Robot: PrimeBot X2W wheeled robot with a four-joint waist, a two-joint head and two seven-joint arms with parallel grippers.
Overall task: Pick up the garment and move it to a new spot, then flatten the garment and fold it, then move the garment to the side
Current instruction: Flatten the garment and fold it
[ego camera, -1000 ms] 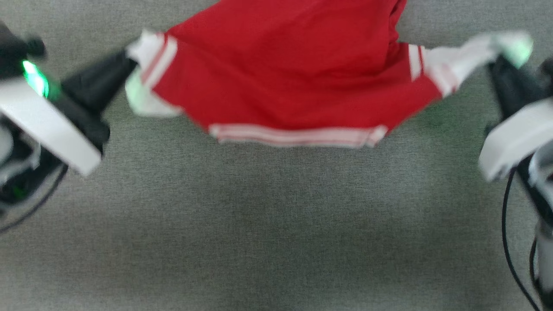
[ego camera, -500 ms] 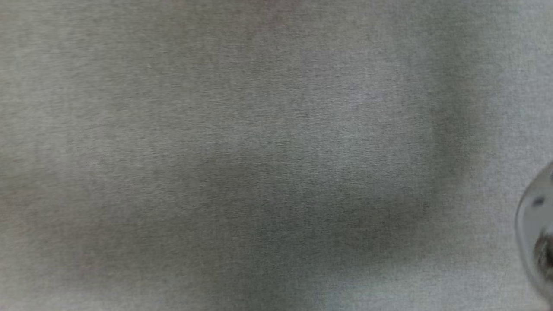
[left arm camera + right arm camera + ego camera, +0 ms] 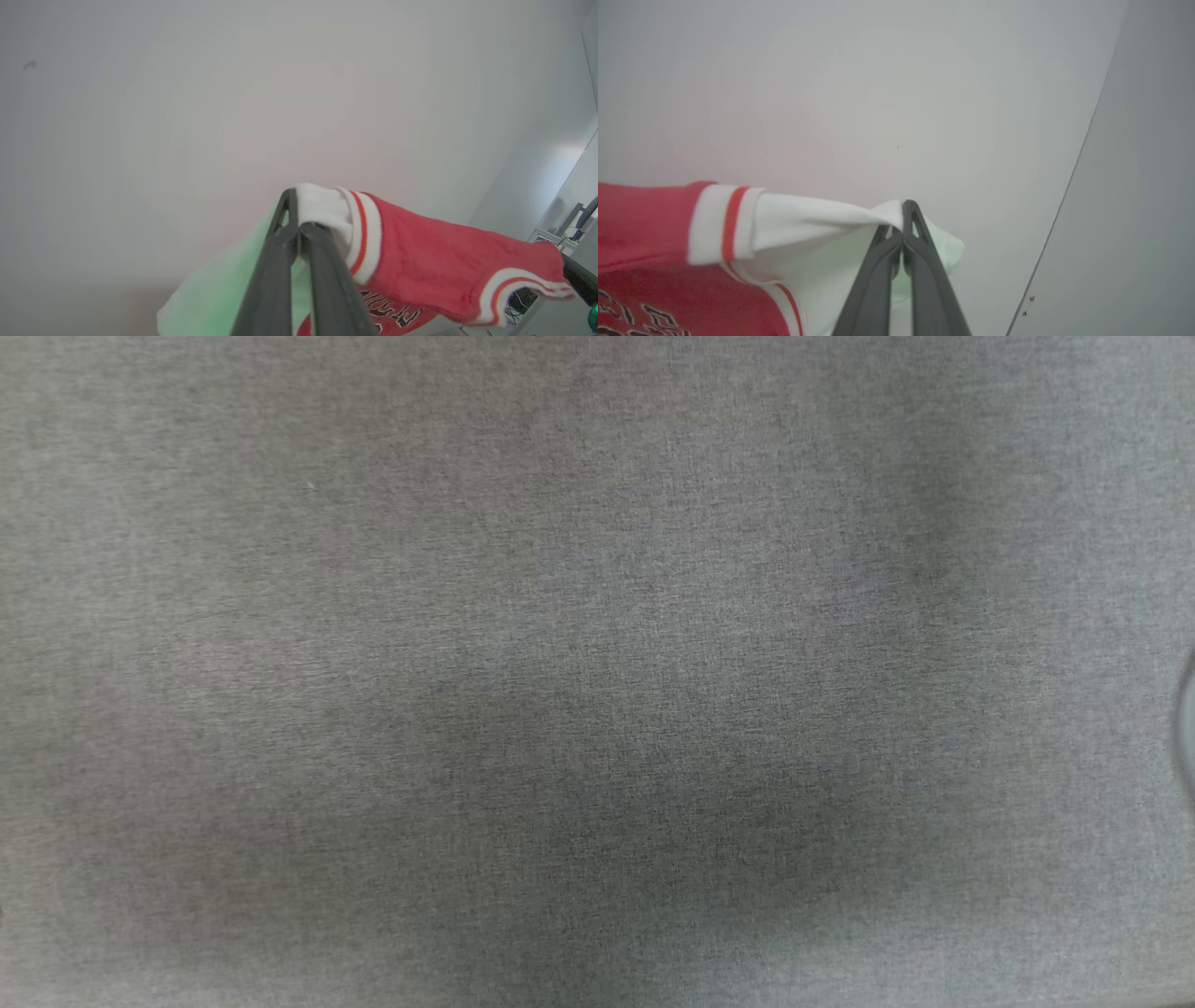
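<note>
The one garment (image 3: 444, 266) is hanging in the air, stretched sleeve to sleeve, so its long axis is running straight from one gripper to the other. The left gripper (image 3: 295, 231) is pinching one white sleeve (image 3: 322, 210) with its jaws clamped tight, the red body trailing off toward the robot's right. The right gripper (image 3: 903, 217) is clenching the other sleeve (image 3: 808, 217) the same way, the body lying to its left. Two grippers, two sleeves, one apiece, neither arm nearer. The grey surface (image 3: 597, 616) is, I'd guess, waiting below as the laying-down spot.
</note>
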